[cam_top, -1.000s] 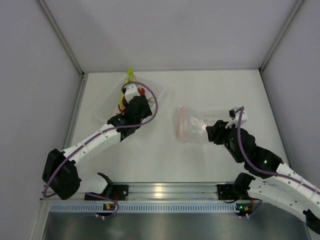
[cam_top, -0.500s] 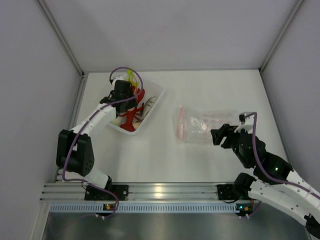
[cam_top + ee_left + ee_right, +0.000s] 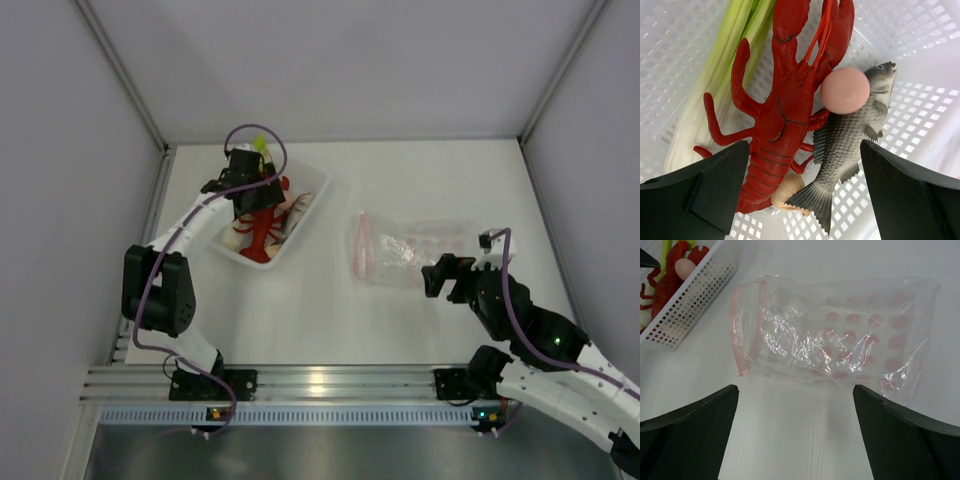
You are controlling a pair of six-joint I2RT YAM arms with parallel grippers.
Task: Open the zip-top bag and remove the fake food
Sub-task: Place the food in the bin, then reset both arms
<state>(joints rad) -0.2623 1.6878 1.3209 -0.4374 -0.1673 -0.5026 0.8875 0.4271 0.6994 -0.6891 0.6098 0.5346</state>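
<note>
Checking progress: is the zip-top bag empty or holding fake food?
Empty. The zip-top bag lies crumpled, only clear plastic showing; the lobster and fish lie in the white basket.

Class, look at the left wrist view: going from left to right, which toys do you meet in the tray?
leek stalk → red lobster → grey fish

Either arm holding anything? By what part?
Nothing held. Left gripper, jaws open, above the fake food in the tray; right gripper, jaws open, facing the zip-top bag.
</note>
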